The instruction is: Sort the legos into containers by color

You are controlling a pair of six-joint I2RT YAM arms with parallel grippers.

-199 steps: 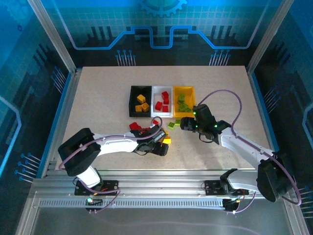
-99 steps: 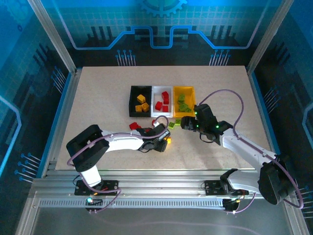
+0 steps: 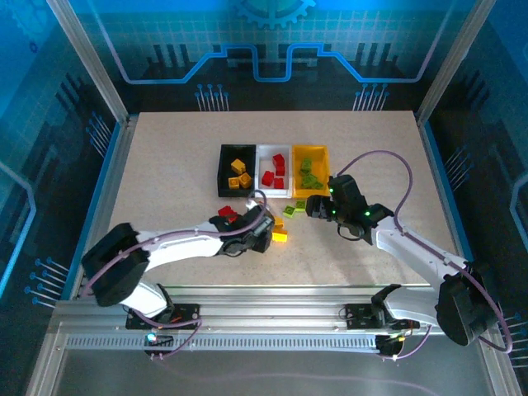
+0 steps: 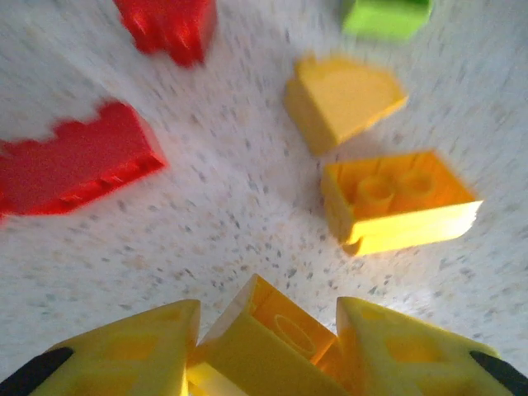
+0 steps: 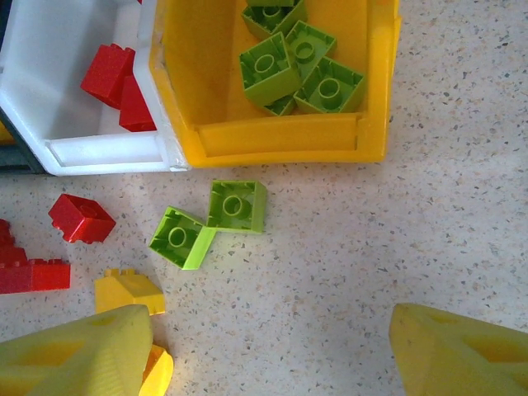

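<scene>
In the left wrist view my left gripper [image 4: 268, 330] is shut on a yellow lego [image 4: 276, 351], wedged between both yellow fingers [image 4: 124, 355] just above the table. Past it lie two loose yellow legos [image 4: 396, 202] [image 4: 342, 99] and red legos [image 4: 78, 161]. From above, the left gripper [image 3: 254, 235] sits below the containers: black [image 3: 223, 173], white [image 3: 261, 173], yellow-orange [image 3: 324, 169]. My right gripper [image 5: 272, 346] is open over bare table, near two green legos [image 5: 238, 205] [image 5: 180, 238] in front of the yellow-orange container [image 5: 280, 140].
The white container [image 5: 107, 153] holds red legos, the yellow-orange one holds green legos, and the black one holds yellow legos. Loose red legos [image 5: 81, 219] lie left of the green pair. The table's left, right and far parts are bare.
My left gripper has shut on a yellow lego and drawn up, away from the yellow lego left on the table. The left arm's elbow swung left. The right arm barely moved.
</scene>
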